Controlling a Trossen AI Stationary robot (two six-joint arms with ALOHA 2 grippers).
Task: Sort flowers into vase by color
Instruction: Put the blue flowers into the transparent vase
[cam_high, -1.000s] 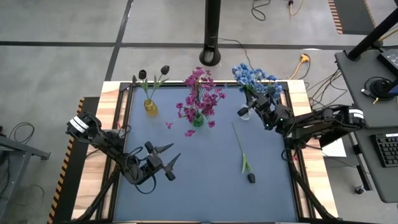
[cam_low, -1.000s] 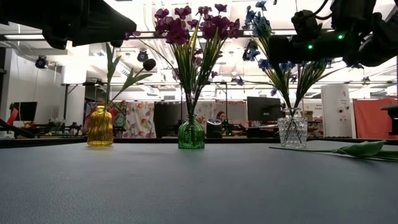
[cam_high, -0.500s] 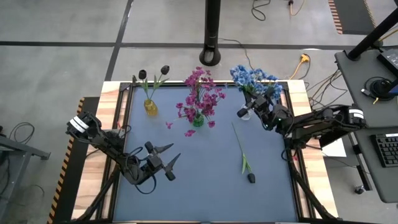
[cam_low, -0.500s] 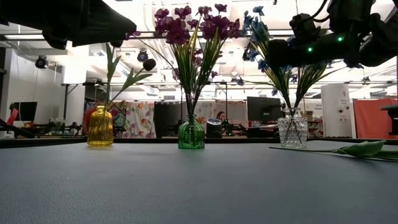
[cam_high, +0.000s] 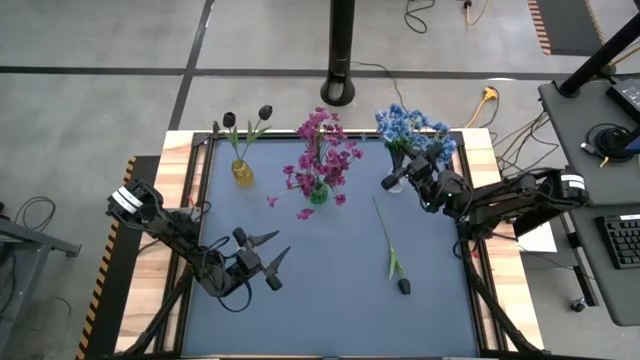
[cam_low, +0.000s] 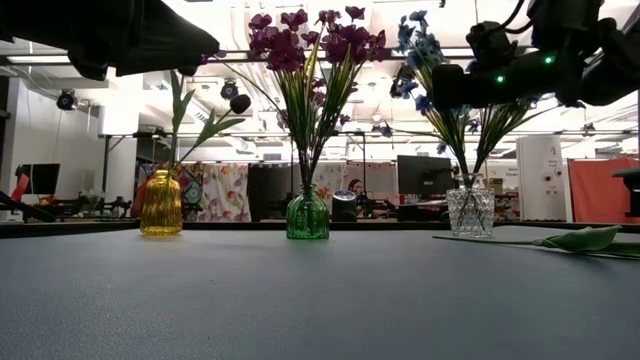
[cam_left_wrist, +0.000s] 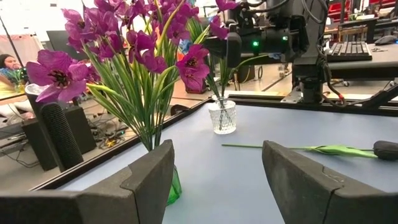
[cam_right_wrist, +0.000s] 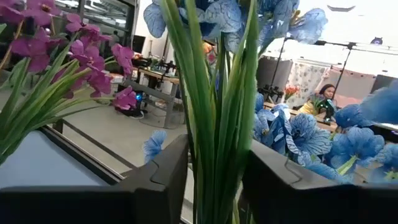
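Note:
Blue flowers (cam_high: 410, 128) stand with their stems in a clear glass vase (cam_high: 393, 182) at the far right. My right gripper (cam_high: 418, 168) is opening around their stems above the vase. Magenta flowers (cam_high: 322, 155) stand in a green vase (cam_high: 318, 194). Two dark tulips (cam_high: 247, 117) stand in a yellow vase (cam_high: 242, 173). One more dark tulip (cam_high: 395, 255) lies flat on the mat, its bud (cam_high: 404, 286) toward the near edge. My left gripper (cam_high: 268, 258) hovers open and empty at the near left. My right gripper is letting go of the bundle of green stems (cam_right_wrist: 217, 143) of the blue flowers between its two fingers (cam_right_wrist: 161, 180), below the blossoms and above the vase's mouth. The fingers come about level from the table's right side and lie across the stems. The stems stay nearly upright, with their lower ends in the clear vase (cam_low: 470, 212).
The three vases stand in a row along the far edge of the dark mat (cam_high: 330, 310). Two magenta bits (cam_high: 271, 200) (cam_high: 305, 213) show near the green vase. The mat's middle and near part lie bare, apart from the lying tulip (cam_left_wrist: 311, 149).
My right gripper has swung a little toward the table's left and back toward the right, staying by the stems. The blue flowers have leaned left with it and come back nearly upright. The clear vase has stayed in place.

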